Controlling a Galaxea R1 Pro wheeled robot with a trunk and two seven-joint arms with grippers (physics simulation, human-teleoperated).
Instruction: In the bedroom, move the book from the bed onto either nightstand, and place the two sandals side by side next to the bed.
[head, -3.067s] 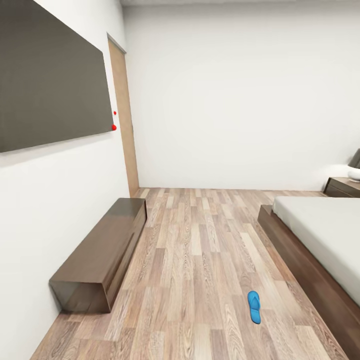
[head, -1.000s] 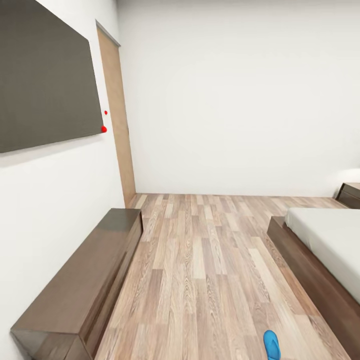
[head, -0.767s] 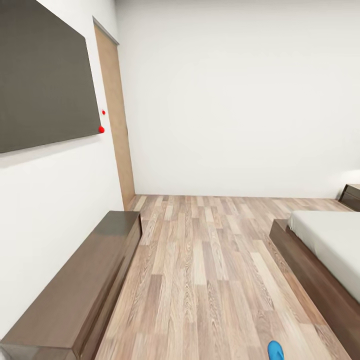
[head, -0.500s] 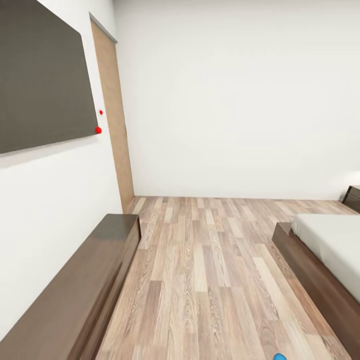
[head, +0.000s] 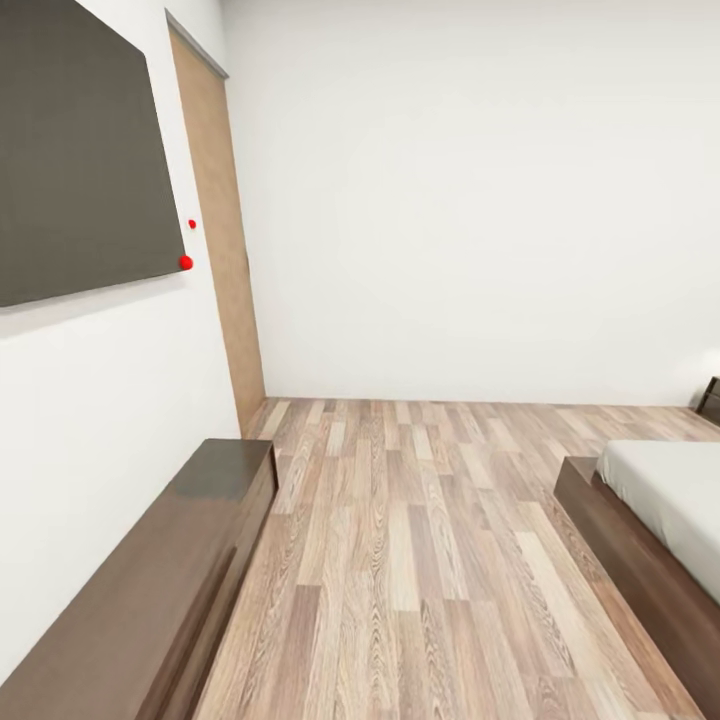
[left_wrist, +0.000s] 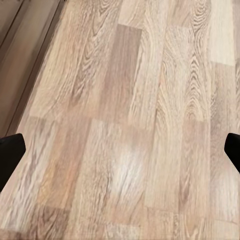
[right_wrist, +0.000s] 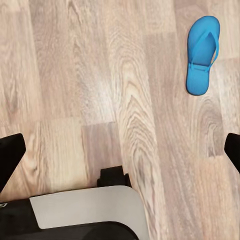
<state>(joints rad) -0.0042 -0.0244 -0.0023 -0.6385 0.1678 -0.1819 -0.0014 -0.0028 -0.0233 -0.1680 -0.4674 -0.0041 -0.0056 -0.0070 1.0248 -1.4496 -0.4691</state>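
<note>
A wood-plank floor (head: 420, 560) is running wide and bare between a long glossy brown bench (head: 150, 600) at the left wall and the bed (head: 650, 540), dark-framed with a pale matte mattress. One flat blue sandal (right_wrist: 202, 54) is lying on the planks under the right gripper (right_wrist: 120, 155). Both grippers, left (left_wrist: 120, 152) included, are standing wide, holding nothing.

We see the bed (head: 665, 520) cut off at the picture's right edge, and the nightstand (head: 712, 398) shows just a sliver there. The low cabinet (head: 150, 600) runs off the bottom. Each wrist view cuts the jaws to dark tips at its sides.
</note>
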